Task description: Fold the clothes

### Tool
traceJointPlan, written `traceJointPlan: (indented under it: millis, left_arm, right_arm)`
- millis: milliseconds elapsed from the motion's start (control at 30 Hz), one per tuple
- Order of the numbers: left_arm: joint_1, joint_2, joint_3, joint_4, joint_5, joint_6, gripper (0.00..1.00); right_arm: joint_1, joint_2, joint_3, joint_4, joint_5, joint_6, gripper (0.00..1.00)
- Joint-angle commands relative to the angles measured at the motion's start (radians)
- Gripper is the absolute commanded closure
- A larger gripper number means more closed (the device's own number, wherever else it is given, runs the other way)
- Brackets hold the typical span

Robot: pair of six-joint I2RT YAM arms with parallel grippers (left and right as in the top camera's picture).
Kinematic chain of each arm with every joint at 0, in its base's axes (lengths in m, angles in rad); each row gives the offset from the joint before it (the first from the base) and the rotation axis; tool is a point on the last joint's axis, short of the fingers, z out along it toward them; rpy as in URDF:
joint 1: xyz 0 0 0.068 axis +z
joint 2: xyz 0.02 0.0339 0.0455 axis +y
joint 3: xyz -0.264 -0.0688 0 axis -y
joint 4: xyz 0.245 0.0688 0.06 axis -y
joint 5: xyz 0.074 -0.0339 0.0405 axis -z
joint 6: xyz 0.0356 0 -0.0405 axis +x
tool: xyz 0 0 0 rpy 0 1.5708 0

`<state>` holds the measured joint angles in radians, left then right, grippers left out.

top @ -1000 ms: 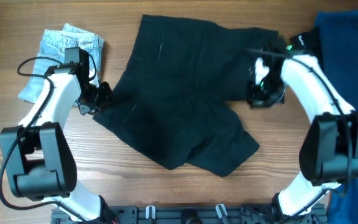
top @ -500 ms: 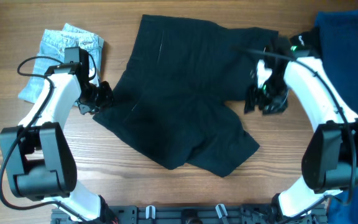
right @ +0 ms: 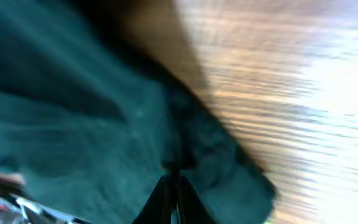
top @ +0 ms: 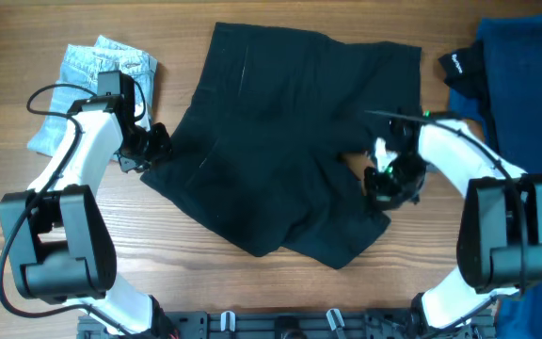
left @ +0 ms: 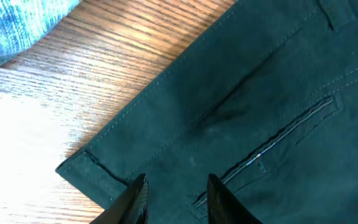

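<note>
The black shorts (top: 280, 141) lie spread across the middle of the table, waistband to the left and legs to the lower right. My left gripper (top: 153, 146) hangs at their left corner. In the left wrist view its fingertips stand apart over flat black fabric (left: 260, 93) beside a welt pocket, so this gripper (left: 176, 193) is open. My right gripper (top: 384, 184) is down on the right leg. In the blurred right wrist view it (right: 173, 183) is shut, its tips meeting on a bunched fold of the black cloth (right: 92, 124).
Pale-blue denim shorts (top: 97, 85) lie folded at the back left, behind the left arm. A dark blue garment (top: 530, 85) and a black one (top: 464, 66) lie along the right edge. Bare wood (top: 252, 292) runs along the front.
The right gripper left the shorts' right edge, opened, swung down and left to the right leg, and shut there. The left arm has not moved.
</note>
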<state>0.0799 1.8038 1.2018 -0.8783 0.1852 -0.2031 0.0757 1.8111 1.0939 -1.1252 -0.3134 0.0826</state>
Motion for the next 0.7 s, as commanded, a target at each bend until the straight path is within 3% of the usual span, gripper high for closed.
traceJointPlan:
  millis: [0, 100, 133, 333, 367, 433, 500, 533, 600, 633, 667]
  left_arm:
    - [0.000, -0.009, 0.010, -0.002, 0.009, 0.017, 0.69]
    - [0.000, -0.009, 0.010, -0.009, 0.009, 0.017, 0.69]
    - [0.000, -0.009, 0.010, -0.008, 0.009, 0.017, 0.69]
    - [0.001, -0.009, 0.010, -0.008, 0.009, 0.017, 0.67]
    - [0.001, -0.009, 0.010, -0.007, 0.009, 0.017, 0.67]
    - [0.000, -0.009, 0.010, -0.004, 0.009, 0.017, 0.66]
    - [0.001, -0.009, 0.010, -0.004, 0.009, 0.017, 0.66]
    - [0.001, -0.009, 0.010, -0.001, 0.009, 0.017, 0.66]
    - [0.001, -0.009, 0.010, -0.001, 0.009, 0.017, 0.66]
    - [0.000, -0.009, 0.010, -0.002, 0.009, 0.017, 0.66]
    - [0.000, -0.009, 0.010, -0.002, 0.009, 0.017, 0.66]
  right_arm:
    - [-0.008, -0.111, 0.158, -0.048, 0.176, 0.103, 0.96]
    - [-0.008, -0.135, 0.159, -0.052, 0.175, 0.103, 0.95]
    - [-0.008, -0.127, 0.143, -0.049, 0.175, 0.103, 0.78]
    - [-0.008, -0.105, -0.089, 0.094, 0.072, 0.140, 0.23]
    - [-0.008, -0.105, -0.128, 0.126, 0.072, 0.159, 0.18]
    - [-0.008, -0.105, -0.190, 0.181, 0.047, 0.186, 0.16]
    - [-0.008, -0.105, -0.245, 0.256, -0.019, 0.186, 0.22]
    - [-0.008, -0.105, -0.264, 0.286, -0.051, 0.183, 0.36]
    - [-0.008, -0.106, -0.274, 0.293, -0.062, 0.179, 0.89]
    - [-0.008, -0.112, -0.258, 0.266, -0.061, 0.167, 0.96]
    - [-0.008, -0.119, -0.235, 0.241, -0.061, 0.150, 0.96]
